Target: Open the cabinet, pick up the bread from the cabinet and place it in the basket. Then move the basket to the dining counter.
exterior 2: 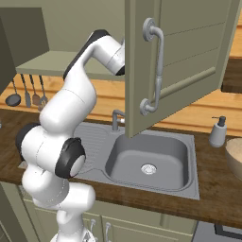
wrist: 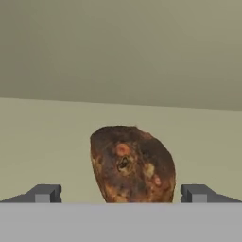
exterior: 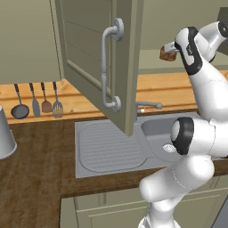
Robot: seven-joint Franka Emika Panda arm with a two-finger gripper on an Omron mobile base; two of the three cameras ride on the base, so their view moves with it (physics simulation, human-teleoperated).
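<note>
The pincer (wrist: 121, 194) stands wide open, its two grey tips flanking the bread (wrist: 131, 164) without touching it. The bread is a rough, dark-brown lump flecked with orange and pale spots, resting on the shelf (wrist: 47, 142) inside the cabinet (exterior: 95, 67), whose door hangs open above the sink (exterior 2: 149, 158).

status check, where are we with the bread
Gripper open, fingers either side of the bread, not closed on it. Bread sits on the cabinet shelf, door swung open. Nothing between fingers and bread.
</note>
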